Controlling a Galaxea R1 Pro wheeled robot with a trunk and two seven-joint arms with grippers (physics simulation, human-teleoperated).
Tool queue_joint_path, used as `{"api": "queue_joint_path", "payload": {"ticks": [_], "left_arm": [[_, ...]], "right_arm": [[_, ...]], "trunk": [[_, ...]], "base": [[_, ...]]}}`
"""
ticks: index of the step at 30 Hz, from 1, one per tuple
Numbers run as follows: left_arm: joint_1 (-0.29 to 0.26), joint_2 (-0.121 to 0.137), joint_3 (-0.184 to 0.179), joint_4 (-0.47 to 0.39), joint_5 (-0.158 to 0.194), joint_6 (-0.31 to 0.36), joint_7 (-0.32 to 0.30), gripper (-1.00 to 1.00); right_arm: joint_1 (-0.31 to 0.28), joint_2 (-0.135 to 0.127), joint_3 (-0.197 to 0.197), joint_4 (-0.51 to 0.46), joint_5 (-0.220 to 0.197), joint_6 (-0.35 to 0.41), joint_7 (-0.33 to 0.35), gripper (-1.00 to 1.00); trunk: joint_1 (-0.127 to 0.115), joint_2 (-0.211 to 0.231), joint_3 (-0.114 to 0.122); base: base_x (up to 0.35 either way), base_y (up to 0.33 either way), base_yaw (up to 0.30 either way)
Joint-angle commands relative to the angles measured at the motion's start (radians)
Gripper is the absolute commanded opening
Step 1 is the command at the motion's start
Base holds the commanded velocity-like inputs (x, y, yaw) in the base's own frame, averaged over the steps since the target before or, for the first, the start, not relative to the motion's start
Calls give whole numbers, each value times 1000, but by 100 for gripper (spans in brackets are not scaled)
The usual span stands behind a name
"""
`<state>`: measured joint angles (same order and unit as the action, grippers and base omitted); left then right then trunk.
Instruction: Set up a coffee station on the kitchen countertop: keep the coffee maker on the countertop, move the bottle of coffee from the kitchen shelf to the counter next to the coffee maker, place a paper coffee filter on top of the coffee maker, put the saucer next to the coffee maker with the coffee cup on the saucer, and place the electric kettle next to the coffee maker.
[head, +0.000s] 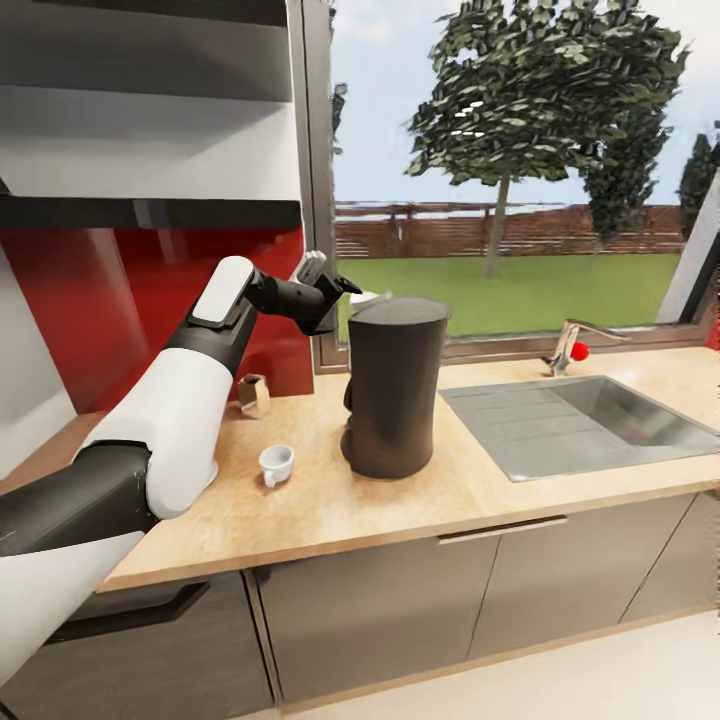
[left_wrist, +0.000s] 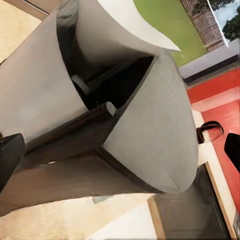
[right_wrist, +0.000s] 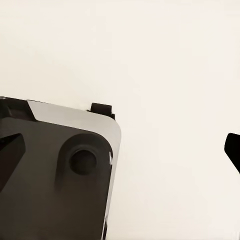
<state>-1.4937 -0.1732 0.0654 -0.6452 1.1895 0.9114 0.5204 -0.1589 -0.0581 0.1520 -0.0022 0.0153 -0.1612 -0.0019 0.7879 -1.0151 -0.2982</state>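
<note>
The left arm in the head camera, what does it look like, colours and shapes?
The left arm is built from rounded glossy white shells with dark grey to black sections between them. The forearm carries a pale grey flat panel on top, then narrows to a black ribbed wrist. Its end effector is dark, with lighter grey finger parts. No cables or markings show.

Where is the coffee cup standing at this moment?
In the head view, the coffee cup stands upright on the kitchen countertop, just left of the coffee maker and in front of a small tan packet.
</note>
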Motion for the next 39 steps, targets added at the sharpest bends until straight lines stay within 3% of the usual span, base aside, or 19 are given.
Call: {"api": "queue_joint_path", "payload": {"ticks": [1,11,18,23,25,27,30,31,38,39], "left_arm": [[-1,-1,5,-1,9,3,10,100],[-1,-1,6,-1,9,3,10,100],[-1,-1,6,-1,9,4,6,100],[-1,-1,-15,-5,9,5,-148,100],[-1,-1,-58,-5,9,5,-211,100],[-1,-1,-126,-6,9,4,-278,100],[-1,-1,-246,-18,9,3,-395,100],[-1,-1,-323,-30,9,1,-479,100],[0,-1,-544,-53,9,-5,-748,100],[1,-1,-597,-66,9,-6,-821,100]], "right_arm": [[-1,0,5,1,2,-3,0,100],[-1,0,5,1,2,-3,-1,100],[-1,0,4,1,2,-3,0,100],[-1,-1,4,1,2,-3,-1,100],[-1,0,4,1,2,-3,-1,100],[-1,0,4,1,2,-3,-1,100],[-1,0,5,1,2,-3,-1,100],[-1,0,5,1,2,-3,-1,100],[-1,0,5,1,2,-3,-1,100],[-1,-1,5,1,2,-3,-1,100]], "trunk": [[-1,-1,-1],[-1,-1,-1],[-1,-1,-1],[-1,-1,-1],[-1,-1,-1],[-1,-1,-1],[-1,-1,-1],[-1,-1,-1],[-1,-1,-1],[-1,-1,-1]], "base": [[-327,0,0],[-322,0,0],[-122,0,0],[-17,0,0],[-7,0,0],[-4,0,0],[-3,0,0],[-1,0,0],[0,0,0],[0,0,0]]}}
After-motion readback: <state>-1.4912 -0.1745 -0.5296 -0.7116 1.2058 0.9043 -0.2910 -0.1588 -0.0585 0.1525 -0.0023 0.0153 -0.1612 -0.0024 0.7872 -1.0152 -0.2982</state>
